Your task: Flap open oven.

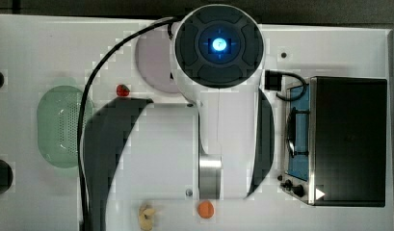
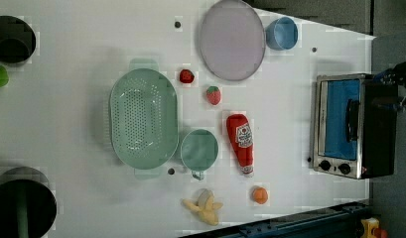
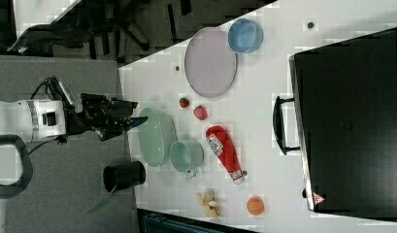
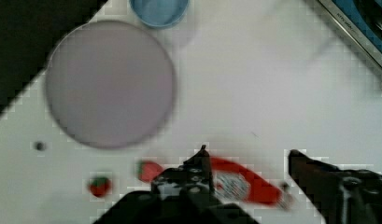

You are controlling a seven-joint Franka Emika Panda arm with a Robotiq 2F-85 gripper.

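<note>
Both fingers [image 4: 205, 163] of my claw [image 4: 248, 156] stand partly apart, gripping nothing, above the ketchup bottle [image 4: 240, 184] lying on the white table [image 4: 254, 93]. Purple plate [image 4: 109, 84] and blue cup [image 4: 159, 10] sit beyond. Oven [image 2: 354, 126] stands at the left view's right edge (door closed, bar handle [image 2: 351, 120] facing the table centre), well apart from my claw.
</note>
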